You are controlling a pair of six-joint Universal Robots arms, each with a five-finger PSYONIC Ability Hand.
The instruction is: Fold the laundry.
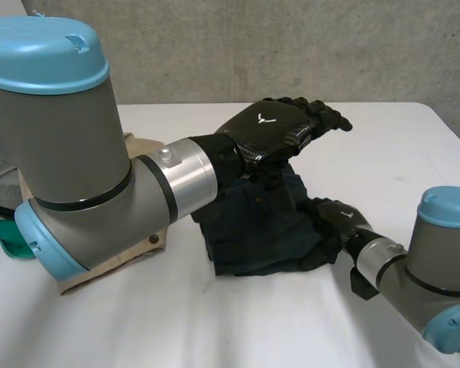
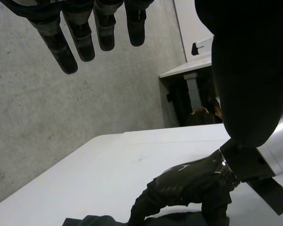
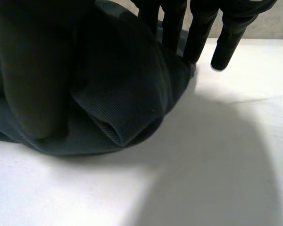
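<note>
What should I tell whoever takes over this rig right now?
Left hand: open, holding nothing, raised over the dark blue garment.
Right hand: pinching that garment's right edge between thumb and fingers.
The garment lies folded on the white table; a tan garment lies under the left arm.
Done: the dark blue garment is folded.
Left: move the folded dark blue garment aside.

From my station I count three pieces of laundry on the one tabletop [image 1: 399, 146]. That is one dark blue garment [image 1: 261, 230] near its middle, one tan garment [image 1: 100, 270] toward its left edge, and one green piece [image 1: 4, 236] at that edge.
</note>
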